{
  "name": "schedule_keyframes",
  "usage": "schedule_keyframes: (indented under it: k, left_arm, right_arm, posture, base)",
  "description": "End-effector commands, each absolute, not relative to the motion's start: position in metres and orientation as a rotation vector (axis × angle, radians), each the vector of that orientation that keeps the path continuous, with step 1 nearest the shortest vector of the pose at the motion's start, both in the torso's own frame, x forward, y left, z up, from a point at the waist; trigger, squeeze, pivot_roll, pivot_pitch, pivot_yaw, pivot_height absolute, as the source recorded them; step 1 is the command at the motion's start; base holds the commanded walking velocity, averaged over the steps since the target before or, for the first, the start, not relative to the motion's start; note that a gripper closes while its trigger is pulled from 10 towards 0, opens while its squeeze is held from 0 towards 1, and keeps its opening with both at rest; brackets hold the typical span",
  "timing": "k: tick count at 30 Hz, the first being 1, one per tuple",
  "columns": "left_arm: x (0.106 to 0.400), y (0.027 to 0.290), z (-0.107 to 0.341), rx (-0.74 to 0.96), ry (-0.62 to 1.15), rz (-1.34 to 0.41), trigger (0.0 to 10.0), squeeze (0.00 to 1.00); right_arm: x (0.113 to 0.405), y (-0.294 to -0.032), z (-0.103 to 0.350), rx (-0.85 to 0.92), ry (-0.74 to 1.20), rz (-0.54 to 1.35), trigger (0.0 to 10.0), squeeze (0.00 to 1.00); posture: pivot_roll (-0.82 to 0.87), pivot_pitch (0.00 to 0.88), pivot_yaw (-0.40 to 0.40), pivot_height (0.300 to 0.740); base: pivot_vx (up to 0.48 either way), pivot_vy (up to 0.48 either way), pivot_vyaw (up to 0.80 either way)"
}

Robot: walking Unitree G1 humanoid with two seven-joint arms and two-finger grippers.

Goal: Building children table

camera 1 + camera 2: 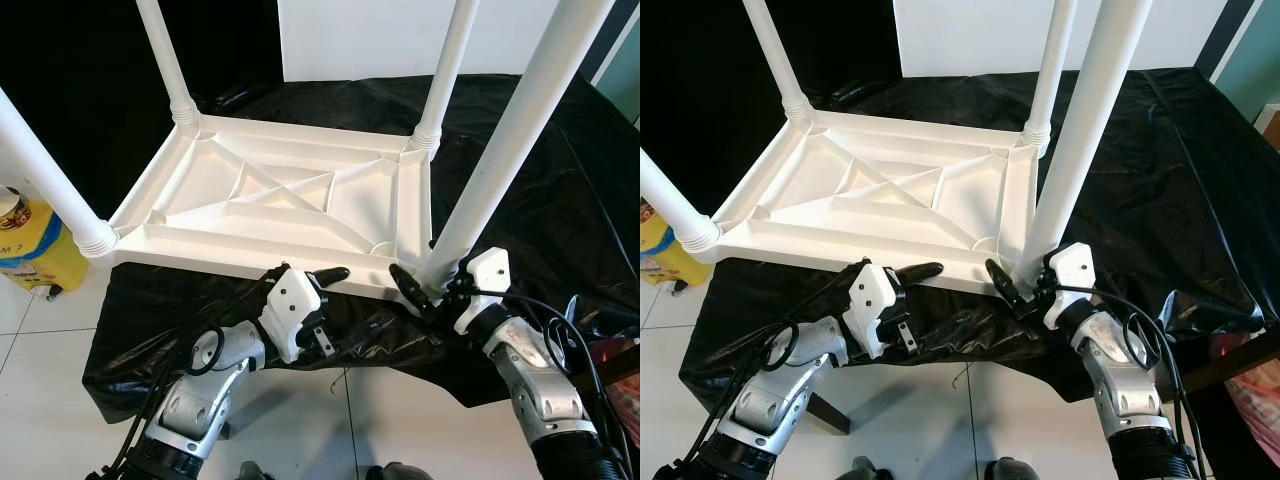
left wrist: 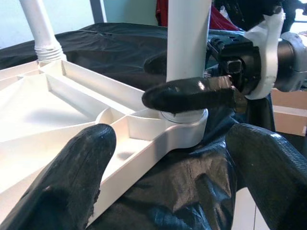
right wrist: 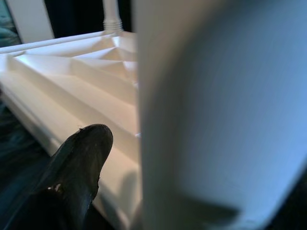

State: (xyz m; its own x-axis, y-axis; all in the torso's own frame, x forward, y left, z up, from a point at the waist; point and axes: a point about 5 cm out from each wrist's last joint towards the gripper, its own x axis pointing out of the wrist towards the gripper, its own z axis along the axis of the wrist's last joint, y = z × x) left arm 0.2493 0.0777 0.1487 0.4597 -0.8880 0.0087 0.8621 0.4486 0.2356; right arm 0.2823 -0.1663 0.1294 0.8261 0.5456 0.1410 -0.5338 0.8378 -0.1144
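Looking down past your two silver arms, you have the left gripper [image 1: 318, 283] just short of the near edge of the upturned white tabletop [image 1: 270, 205], its two black fingers spread wide and holding nothing. In the left wrist view those fingers [image 2: 72, 172] frame the near right corner of the tabletop without touching it. Your right gripper [image 1: 420, 290] sits at that same corner, at the foot of the near right leg [image 1: 510, 150]. One of its fingers [image 2: 187, 94] lies across the front of the leg just above the socket, and the left wrist view shows another dark finger behind the leg, so the leg stands between them; you cannot tell whether they actually press on it. In the right wrist view the leg [image 3: 216, 120] looms blurred and close beside one fingertip [image 3: 79, 158].

The tabletop lies underside up on a black sheet [image 1: 530, 230], its ribbed bracing facing you, and the sheet extends well past the tabletop's near edge. Four white legs rise from its corners: the near left leg [image 1: 45, 175], the far left leg [image 1: 165, 60] and the far right leg [image 1: 445, 70] each stand in a ribbed collar. To your left, on the tiled floor [image 1: 40, 370], stands a yellow container [image 1: 35, 250]. Beyond the sheet, a white panel [image 1: 360, 35] stands against a dark background.
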Motion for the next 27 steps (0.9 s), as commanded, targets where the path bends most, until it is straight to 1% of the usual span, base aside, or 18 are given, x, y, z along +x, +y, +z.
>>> schedule_keyframes:
  k: [1, 5, 6, 7, 8, 15, 16, 17, 18, 19, 22, 25, 26, 27]
  left_arm:
    - [0.249, 0.075, 0.148, 0.228, -0.126, -1.071, 10.0, 0.0]
    - [0.25, 0.072, 0.146, 0.263, -0.064, -1.097, 10.0, 0.0]
    - [0.251, 0.072, 0.147, 0.269, -0.062, -1.105, 10.0, 0.0]
    - [0.251, 0.073, 0.147, 0.273, -0.063, -1.11, 10.0, 0.0]
    - [0.253, 0.073, 0.148, 0.279, -0.065, -1.109, 10.0, 0.0]
    - [0.257, 0.074, 0.15, 0.313, -0.071, -1.081, 10.0, 0.0]
    - [0.257, 0.074, 0.15, 0.314, -0.067, -1.079, 10.0, 0.0]
    - [0.257, 0.073, 0.15, 0.312, -0.062, -1.075, 10.0, 0.0]
    - [0.257, 0.073, 0.15, 0.31, -0.057, -1.072, 10.0, 0.0]
    - [0.257, 0.073, 0.149, 0.302, -0.048, -1.074, 10.0, 0.0]
    - [0.257, 0.072, 0.149, 0.296, -0.041, -1.076, 10.0, 0.0]
    - [0.258, 0.072, 0.149, 0.316, -0.058, -1.045, 10.0, 0.0]
    - [0.258, 0.072, 0.149, 0.316, -0.058, -1.045, 10.0, 0.0]
    - [0.257, 0.072, 0.148, 0.325, -0.07, -1.037, 10.0, 0.0]
  right_arm:
    - [0.284, -0.166, 0.127, -0.076, -0.145, 0.601, 10.0, 0.0]
    - [0.292, -0.167, 0.129, -0.103, -0.128, 0.642, 10.0, 0.0]
    - [0.293, -0.168, 0.129, -0.107, -0.125, 0.648, 4.2, 0.0]
    - [0.294, -0.168, 0.129, -0.11, -0.123, 0.652, 4.2, 0.0]
    - [0.295, -0.169, 0.128, -0.115, -0.115, 0.66, 0.0, 0.0]
    - [0.294, -0.173, 0.125, -0.11, -0.097, 0.653, 0.0, 0.0]
    - [0.294, -0.173, 0.125, -0.107, -0.096, 0.651, 2.4, 0.0]
    - [0.293, -0.174, 0.123, -0.1, -0.091, 0.642, 3.7, 0.0]
    - [0.292, -0.174, 0.121, -0.095, -0.088, 0.636, 3.7, 0.0]
    - [0.291, -0.174, 0.12, -0.083, -0.083, 0.624, 10.0, 0.0]
    - [0.29, -0.173, 0.119, -0.075, -0.079, 0.616, 10.0, 0.0]
    - [0.287, -0.172, 0.115, -0.075, -0.064, 0.512, 10.0, 0.0]
    - [0.287, -0.172, 0.115, -0.075, -0.064, 0.512, 10.0, 0.0]
    - [0.287, -0.173, 0.113, -0.071, -0.066, 0.408, 10.0, 0.0]
  posture:
    - [-0.04, 0.08, -0.014, 0.74]
    - [-0.03, 0.075, -0.013, 0.74]
    - [-0.03, 0.073, -0.013, 0.74]
    - [-0.03, 0.073, -0.013, 0.74]
    - [-0.03, 0.073, -0.013, 0.74]
    - [-0.03, 0.07, -0.012, 0.74]
    - [-0.03, 0.069, -0.012, 0.74]
    - [-0.03, 0.069, -0.013, 0.74]
    - [-0.03, 0.069, -0.013, 0.74]
    - [-0.04, 0.071, -0.013, 0.74]
    - [-0.04, 0.071, -0.013, 0.74]
    - [-0.04, 0.075, -0.011, 0.74]
    - [-0.04, 0.075, -0.011, 0.74]
    - [-0.04, 0.077, -0.014, 0.74]
  base:
    - [0.0, 0.0, 0.0]
    - [0.0, 0.0, 0.0]
    - [0.0, 0.0, 0.0]
    - [0.0, 0.0, 0.0]
    - [0.0, 0.0, 0.0]
    - [0.0, 0.0, 0.0]
    - [0.0, 0.0, 0.0]
    - [0.0, 0.0, 0.0]
    - [0.0, 0.0, 0.0]
    - [0.0, 0.0, 0.0]
    - [0.0, 0.0, 0.0]
    - [0.0, 0.0, 0.0]
    - [0.0, 0.0, 0.0]
    - [0.0, 0.0, 0.0]
